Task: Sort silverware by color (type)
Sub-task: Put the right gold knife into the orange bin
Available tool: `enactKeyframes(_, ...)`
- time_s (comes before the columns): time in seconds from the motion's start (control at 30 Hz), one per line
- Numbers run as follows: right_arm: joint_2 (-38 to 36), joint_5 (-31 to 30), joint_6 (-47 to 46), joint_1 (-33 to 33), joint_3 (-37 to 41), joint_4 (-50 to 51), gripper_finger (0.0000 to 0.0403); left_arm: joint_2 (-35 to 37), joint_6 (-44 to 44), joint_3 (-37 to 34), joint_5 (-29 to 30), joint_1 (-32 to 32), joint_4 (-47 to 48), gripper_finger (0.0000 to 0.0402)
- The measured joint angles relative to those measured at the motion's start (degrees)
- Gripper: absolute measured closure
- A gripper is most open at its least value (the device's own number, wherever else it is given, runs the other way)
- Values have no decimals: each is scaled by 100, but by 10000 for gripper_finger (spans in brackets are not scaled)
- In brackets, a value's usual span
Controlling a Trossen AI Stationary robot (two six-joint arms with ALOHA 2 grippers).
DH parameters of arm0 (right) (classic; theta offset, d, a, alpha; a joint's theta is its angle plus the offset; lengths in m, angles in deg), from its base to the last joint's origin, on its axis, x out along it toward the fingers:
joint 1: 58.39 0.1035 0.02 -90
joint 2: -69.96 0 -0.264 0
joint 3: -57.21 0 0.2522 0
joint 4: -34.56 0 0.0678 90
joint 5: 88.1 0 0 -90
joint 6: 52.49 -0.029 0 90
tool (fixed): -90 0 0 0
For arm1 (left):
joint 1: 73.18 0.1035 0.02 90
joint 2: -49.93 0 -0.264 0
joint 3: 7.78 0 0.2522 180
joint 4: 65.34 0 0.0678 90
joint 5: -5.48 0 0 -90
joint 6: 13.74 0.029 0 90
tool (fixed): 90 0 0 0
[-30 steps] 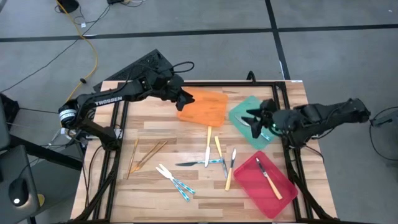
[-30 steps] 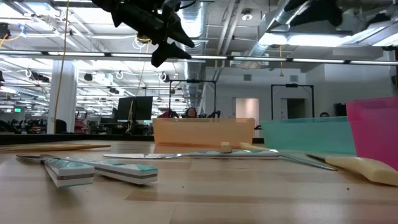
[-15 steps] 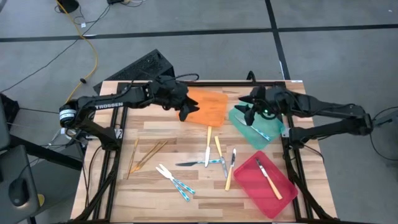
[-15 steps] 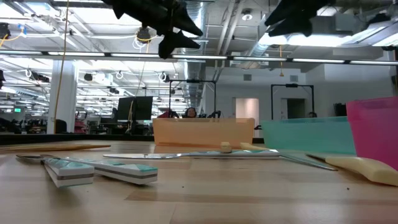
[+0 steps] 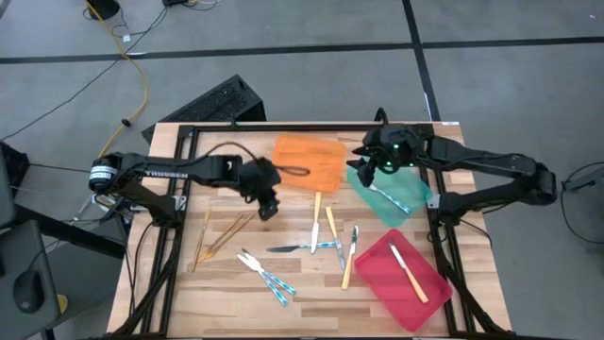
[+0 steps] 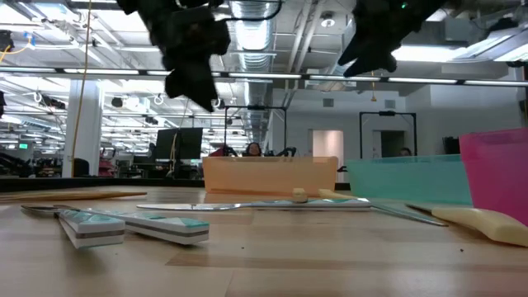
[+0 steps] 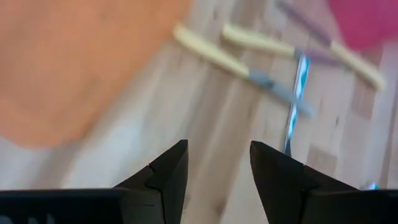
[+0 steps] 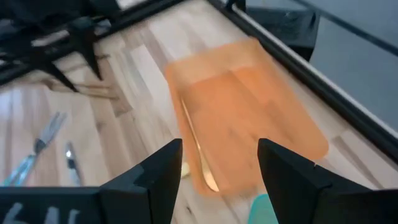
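Left gripper (image 5: 268, 208): hovering above the bare wooden slat table (image 5: 236, 179), just off the near left corner of the orange tray, black fingers (image 7: 163, 177) standing apart with nothing between them
Gold utensils (image 5: 219, 238): a few slim all-gold pieces lying loosely bunched on the table's left side, near the left gripper but apart from it
Blue-handled utensils (image 5: 267, 277): a fork and a second piece with patterned blue handles lying crossed near the table's front edge
Flat orange plastic tray (image 5: 309, 162): sitting at the back centre, carrying one slim gold utensil (image 8: 198, 153)
Mixed centre group (image 5: 330, 241): several yellow-orange-handled pieces with silver heads and a blue-handled knife lying side by side and overlapping between the orange and red trays
Right gripper (image 5: 370, 162): hanging over the back left edge of the green tray, fingers spread wide, carrying nothing
Flat green plastic tray (image 5: 415, 196): holding one blue-handled utensil (image 5: 392, 197)
Flat red plastic tray (image 5: 373, 271): lying at the front right, holding one yellow-orange-handled (image 5: 409, 275) utensil
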Motion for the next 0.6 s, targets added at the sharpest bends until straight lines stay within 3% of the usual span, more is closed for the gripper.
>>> enactKeyframes(0.3,666,194,154,0,0,-196,172,-2,-1238,-548,94,-758,36,246)
enactKeyframes(0.6,1232,855,177,2,0,-515,172,-2,-2052,-575,1172,-1211,193,246)
